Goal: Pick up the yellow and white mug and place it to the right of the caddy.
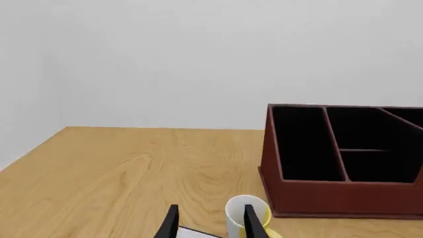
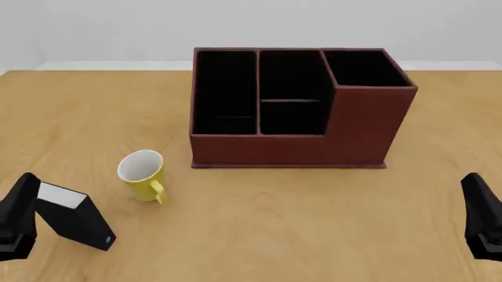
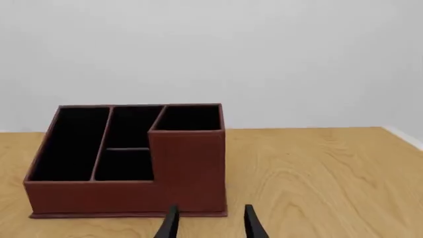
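Upright yellow mug (image 2: 142, 174) left of caddy (image 2: 298, 108)

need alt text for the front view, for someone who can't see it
A reddish-brown caddy with black compartments stands mid-table, taller section on the right. Near its front-left corner a yellow and white mug stands upright, beside a small black block. Both arms show only at the lower corners.

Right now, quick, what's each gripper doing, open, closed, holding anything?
Left gripper: open, holding nothing; the small yellow and white mug sits on the table just beyond its fingertips.
Right gripper: open, holding nothing, facing the reddish-brown caddy.
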Robot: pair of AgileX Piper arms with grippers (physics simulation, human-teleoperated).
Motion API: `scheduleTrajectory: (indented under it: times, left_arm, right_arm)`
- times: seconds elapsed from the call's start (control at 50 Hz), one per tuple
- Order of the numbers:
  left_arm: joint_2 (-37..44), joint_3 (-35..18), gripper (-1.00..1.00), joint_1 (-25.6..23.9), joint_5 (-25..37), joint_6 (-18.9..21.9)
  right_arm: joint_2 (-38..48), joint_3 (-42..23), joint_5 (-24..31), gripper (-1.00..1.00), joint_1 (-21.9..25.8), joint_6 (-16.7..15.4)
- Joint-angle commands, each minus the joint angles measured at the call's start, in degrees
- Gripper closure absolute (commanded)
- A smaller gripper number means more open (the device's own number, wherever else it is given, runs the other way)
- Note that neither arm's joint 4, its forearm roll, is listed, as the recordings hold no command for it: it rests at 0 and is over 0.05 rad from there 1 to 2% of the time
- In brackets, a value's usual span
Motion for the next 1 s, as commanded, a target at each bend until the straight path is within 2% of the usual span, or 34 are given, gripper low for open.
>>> scheduleTrajectory:
  times: [0.02, 0.1, 0.14, 0.18, 0.3, 0.34, 0.48, 0.72, 0.74, 0.86, 0.9, 0.92, 1.0]
  left_arm:
    - [-3.06, 3.19, -1.0, -0.93, 3.51, 2.94]
    - [-3.11, 3.2, -1.0, -0.93, 3.24, 5.05]
    - [-3.08, 3.19, -1.0, -0.71, 3.56, 3.32]
    - [-3.06, 3.2, -1.0, -0.42, 3.52, 4.66]
    - [-3.04, 3.2, -1.0, -0.4, 3.73, 4.16]
    - [-3.1, 3.2, -1.0, -0.93, 3.56, 5.22]
    - [-3.11, 3.16, -1.0, -1.83, 3.47, 4.68]
    - [-3.12, 2.99, -1.0, -1.69, 2.88, 5.13]
    - [-3.12, 2.6, -1.0, -1.63, 2.98, 5.13]
    - [-3.13, 2.45, -1.0, -1.91, 2.81, 4.95]
    - [-3.13, 2.01, -1.0, -1.89, 3.16, 4.6]
    - [-3.12, 1.25, -1.0, -1.36, 3.42, 5.01]
    - [-3.13, 1.83, -1.0, -1.2, 3.3, 4.66]
  right_arm:
    - [-3.09, 2.78, 2.79, -1.0, 0.6, -2.16]
    - [-3.1, 2.75, 2.45, -1.0, 0.66, -2.72]
    - [-3.1, 2.81, 2.44, -1.0, 0.66, -2.73]
    - [-3.1, 2.77, 2.45, -1.0, 0.74, -2.58]
    - [-3.11, 2.22, 2.94, -1.0, 1.81, -2.79]
    - [-3.11, 2.0, 2.87, -1.0, 2.55, -3.23]
    - [-3.11, 1.82, 2.96, -1.0, 5.39, -4.78]
    - [-3.11, 2.0, 3.06, -1.0, 7.61, -6.03]
    - [-3.11, 2.04, 3.38, -1.0, 9.26, -6.88]
    - [-3.03, 1.6, 4.34, -1.0, 11.69, -7.09]
    - [-3.01, 1.37, 4.83, -1.0, 12.4, -6.24]
    - [-2.85, 1.29, 5.3, -1.0, 16.23, -7.36]
    - [-2.62, 0.9, 5.36, -1.0, 17.25, -7.69]
